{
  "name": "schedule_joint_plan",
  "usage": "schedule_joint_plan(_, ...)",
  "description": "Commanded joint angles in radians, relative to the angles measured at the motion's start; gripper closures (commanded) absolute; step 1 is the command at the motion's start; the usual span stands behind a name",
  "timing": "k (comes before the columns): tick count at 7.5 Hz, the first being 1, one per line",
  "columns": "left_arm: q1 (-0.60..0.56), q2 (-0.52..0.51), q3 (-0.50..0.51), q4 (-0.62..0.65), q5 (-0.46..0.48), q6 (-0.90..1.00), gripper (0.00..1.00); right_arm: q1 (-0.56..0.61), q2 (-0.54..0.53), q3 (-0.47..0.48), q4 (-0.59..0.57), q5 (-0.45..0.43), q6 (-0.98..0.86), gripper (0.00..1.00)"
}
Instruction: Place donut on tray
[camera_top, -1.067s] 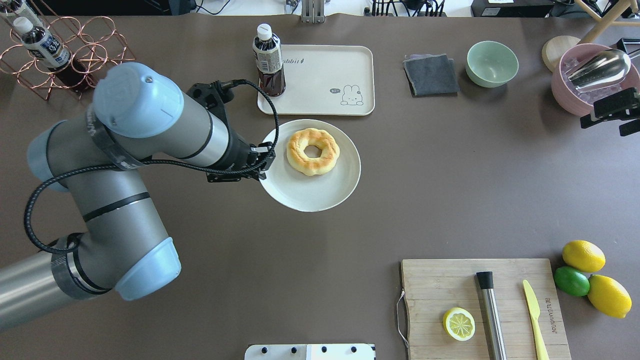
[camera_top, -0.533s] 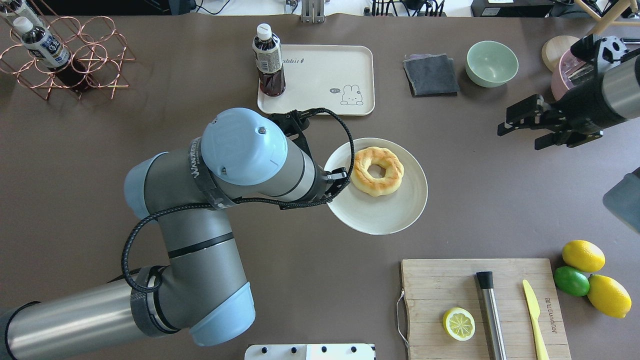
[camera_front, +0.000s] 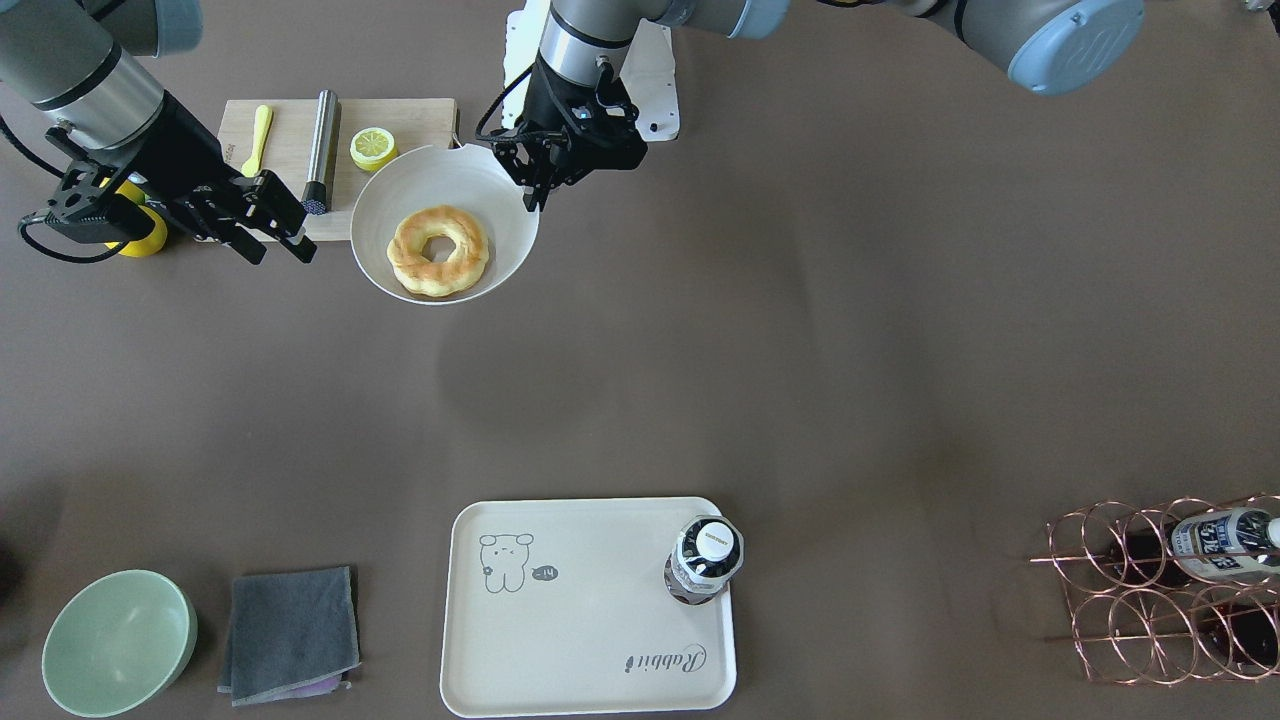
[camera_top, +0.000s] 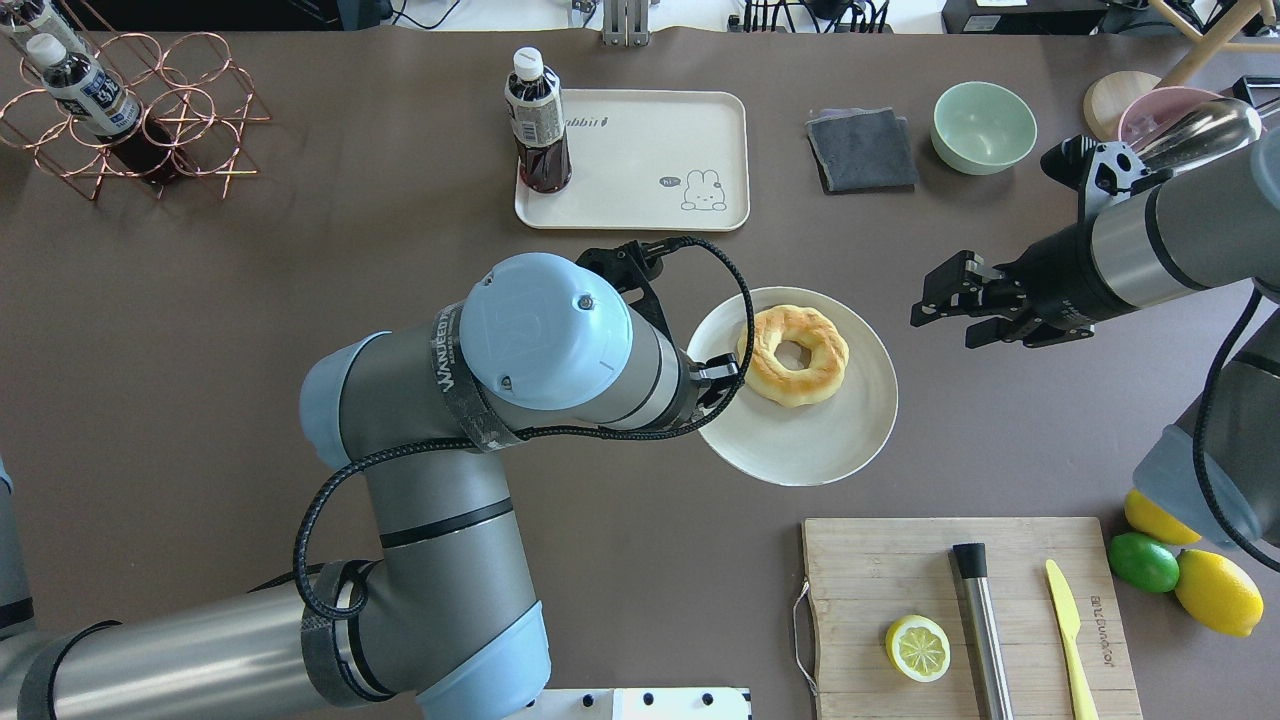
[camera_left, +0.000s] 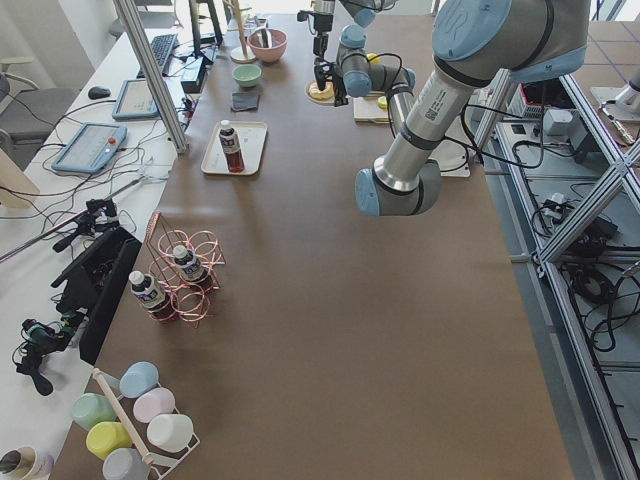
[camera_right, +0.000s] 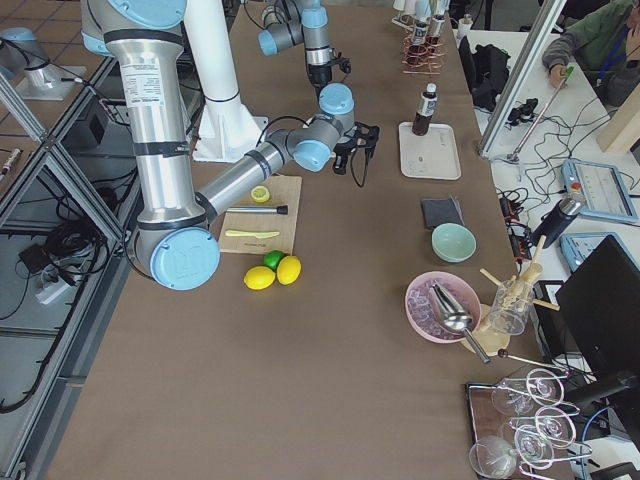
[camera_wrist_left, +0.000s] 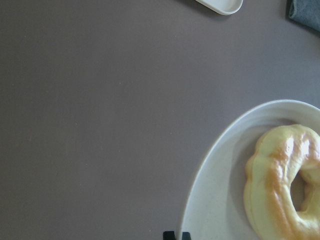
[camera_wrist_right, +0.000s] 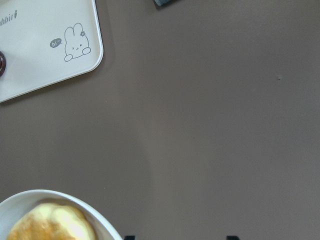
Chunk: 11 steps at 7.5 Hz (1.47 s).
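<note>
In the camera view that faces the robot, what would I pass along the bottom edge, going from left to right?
Pale green bowl → folded grey cloth → cream tray → copper wire bottle rack. The bottle stands on the tray, so it gets no separate place.

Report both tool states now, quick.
Left tool: closed on the rim of the white plate, which carries the donut.
Right tool: open, holding nothing.

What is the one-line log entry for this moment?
left gripper shut on plate rim | donut on plate | right gripper open, empty | tray holds bottle
</note>
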Motion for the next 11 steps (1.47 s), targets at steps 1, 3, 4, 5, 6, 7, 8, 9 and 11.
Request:
schedule_joint_plan(1,0.005,-0.005,0.002,-0.004,0.005,0.000,1.00,-0.062,0.001,0.018,0.007,-0.014,0.019,0.35)
schedule_joint_plan(3,0.008,-0.005,0.002,-0.004,0.024,0.000,1.00,-0.104,-0.002,0.034,0.007,-0.037,0.019,0.38)
schedule_joint_plan(4,0.008,-0.005,0.002,-0.004,0.024,0.002,1.00,-0.122,-0.002,0.034,0.007,-0.050,0.019,0.42)
schedule_joint_plan(5,0.008,-0.005,0.002,-0.004,0.024,0.002,1.00,-0.130,-0.002,0.034,0.007,-0.050,0.019,0.51)
schedule_joint_plan(6,0.008,-0.005,0.002,-0.004,0.024,0.002,1.00,-0.136,-0.002,0.034,0.007,-0.051,0.019,0.57)
schedule_joint_plan(7,0.008,-0.005,0.002,-0.004,0.024,0.003,1.00,-0.138,-0.002,0.034,0.007,-0.051,0.019,0.66)
schedule_joint_plan(8,0.008,-0.005,0.000,-0.004,0.024,0.005,1.00,-0.136,-0.002,0.034,0.007,-0.050,0.019,0.77)
schedule_joint_plan(9,0.008,-0.005,0.000,-0.004,0.024,0.010,1.00,-0.136,-0.002,0.035,0.007,-0.050,0.019,0.93)
schedule_joint_plan(11,0.008,-0.005,-0.003,-0.006,0.024,0.019,1.00,-0.136,-0.008,0.047,0.007,-0.050,0.019,1.00)
